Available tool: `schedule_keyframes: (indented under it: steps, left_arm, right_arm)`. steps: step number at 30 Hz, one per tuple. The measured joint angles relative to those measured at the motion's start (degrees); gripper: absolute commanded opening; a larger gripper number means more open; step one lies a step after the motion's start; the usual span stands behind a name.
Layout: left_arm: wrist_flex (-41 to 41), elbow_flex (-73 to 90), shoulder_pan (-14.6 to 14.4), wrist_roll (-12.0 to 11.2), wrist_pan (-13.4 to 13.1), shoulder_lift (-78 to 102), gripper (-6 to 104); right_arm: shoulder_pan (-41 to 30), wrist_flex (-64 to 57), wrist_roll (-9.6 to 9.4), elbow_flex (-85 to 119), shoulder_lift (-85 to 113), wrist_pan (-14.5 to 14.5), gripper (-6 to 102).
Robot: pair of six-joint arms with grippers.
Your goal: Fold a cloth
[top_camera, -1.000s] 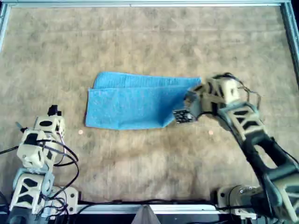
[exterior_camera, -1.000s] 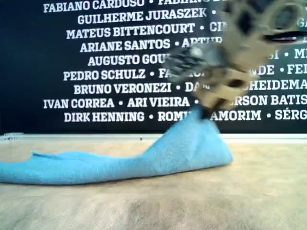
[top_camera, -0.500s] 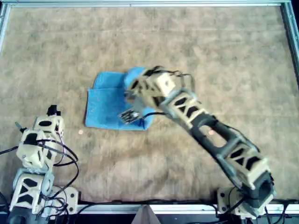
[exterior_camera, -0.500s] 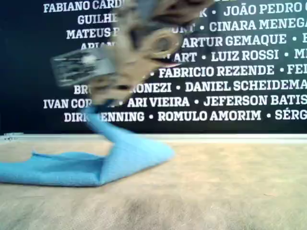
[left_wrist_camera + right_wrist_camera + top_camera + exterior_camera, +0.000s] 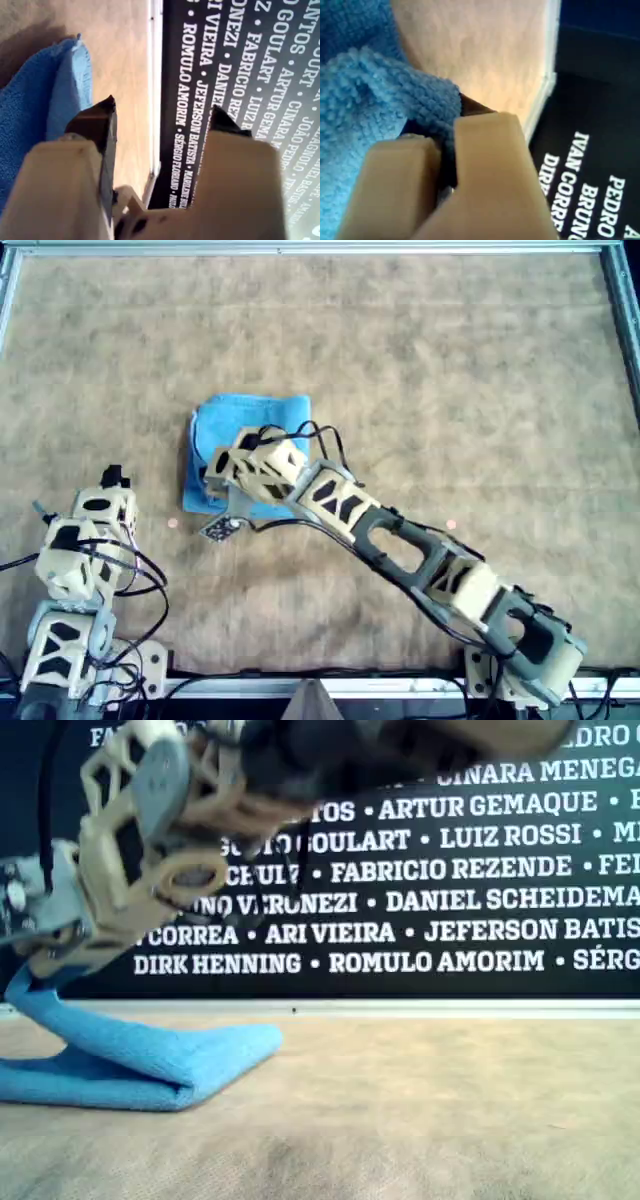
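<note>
The light blue cloth (image 5: 255, 418) lies on the tan mat, doubled over itself into a small patch. My second gripper (image 5: 212, 485) is shut on one end of it (image 5: 365, 85) and holds that end a little above the lower layer, at the cloth's left edge in the overhead view. In the exterior view the cloth (image 5: 150, 1055) rises at the far left to that gripper (image 5: 28, 975). My first gripper (image 5: 112, 478) is open and empty, parked near the overhead view's lower left. Its wrist view shows the open gripper (image 5: 165, 117) with the cloth (image 5: 35, 105) off to one side.
The tan mat (image 5: 450, 370) has a metal frame (image 5: 300, 248) around it. A black banner with white names (image 5: 480, 870) stands behind the table. Two small pink marks (image 5: 172, 524) lie on the mat.
My second gripper has carried the cloth's end from the overhead view's right across to the left, laying the cloth over itself. The first arm has not moved.
</note>
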Motion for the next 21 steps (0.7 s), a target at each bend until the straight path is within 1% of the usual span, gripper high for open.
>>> schedule_keyframes:
  steps: [3, 5, 7, 9, 14, 17, 19, 21]
  left_arm:
    - [0.0, 0.0, 0.0, 0.0, 0.0, 0.0, 66]
    - [0.0, 0.0, 0.0, 0.0, 0.0, 0.0, 66]
    - [0.0, 0.0, 0.0, 0.0, 0.0, 0.0, 66]
    - [0.0, 0.0, 0.0, 0.0, 0.0, 0.0, 66]
    - [0.0, 0.0, 0.0, 0.0, 0.1, 0.0, 66]
    - [0.0, 0.0, 0.0, -0.2, 0.2, 0.0, 66]
    - [0.0, 0.0, 0.0, -0.2, 0.2, 0.0, 66]
    - [0.0, 0.0, 0.0, -0.2, 0.2, 0.0, 66]
  right_arm:
    - [0.0, 0.0, 0.00, -0.9, -0.8, 0.0, 28]
    - [-0.1, 0.0, 0.00, -0.9, -0.8, 0.0, 38]
    - [-0.1, 2.0, -0.09, -0.9, -0.9, 0.0, 44]
    - [-0.1, 5.6, -0.53, -0.9, -0.9, 0.0, 44]
    - [-0.6, 18.5, -0.53, -0.8, 1.8, 0.0, 44]
    - [-2.8, 25.1, -0.53, -0.9, 6.0, 0.0, 43]
    - [-5.1, 29.5, -0.53, -0.9, 9.2, 0.0, 40]
    - [-7.7, 34.8, -0.53, -0.9, 12.6, 0.0, 34]
